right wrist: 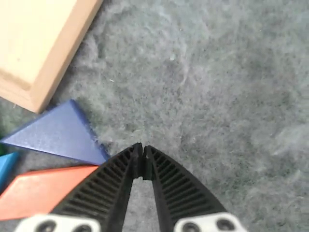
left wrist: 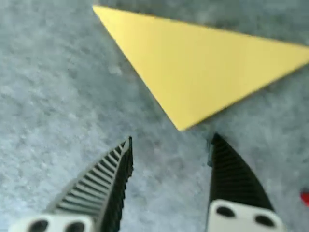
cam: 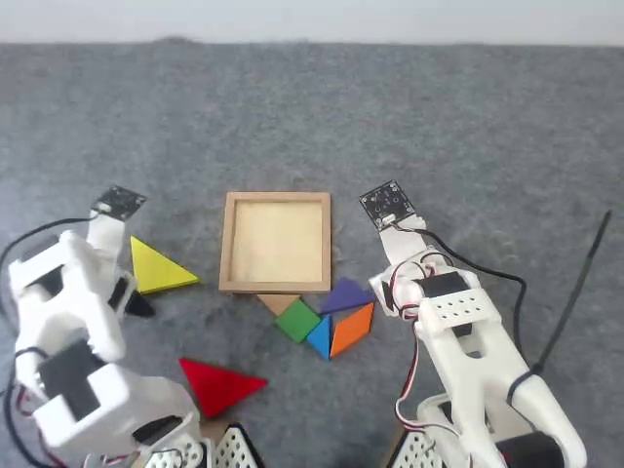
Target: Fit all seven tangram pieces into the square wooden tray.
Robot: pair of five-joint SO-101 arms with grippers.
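A grey felt-like cloth (cam: 468,127) covers the table, with a pale wall along its far edge. The square wooden tray (cam: 226,244) sits in the middle, and every piece I can see lies outside it on the cloth. A small tan triangle (cam: 276,302) rests against the tray's near edge. Just near of that, toward the tray's near right corner, four pieces cluster together: a green square (cam: 297,320), a blue triangle (cam: 320,336), an orange piece (cam: 351,328) and a purple triangle (cam: 346,295). The big yellow triangle (cam: 156,268) lies flat to the left of the tray, close to it but apart. The red triangle (cam: 219,383) lies well nearer, at the near left. My left gripper (left wrist: 172,140) hangs low over the cloth beside the yellow triangle with its fingers spread wide, holding nothing. One corner of the triangle points at the gap between them without touching either. My right gripper (right wrist: 143,147) is pinched closed on nothing, its tips together over bare cloth just right of the purple triangle, near the tray's corner.
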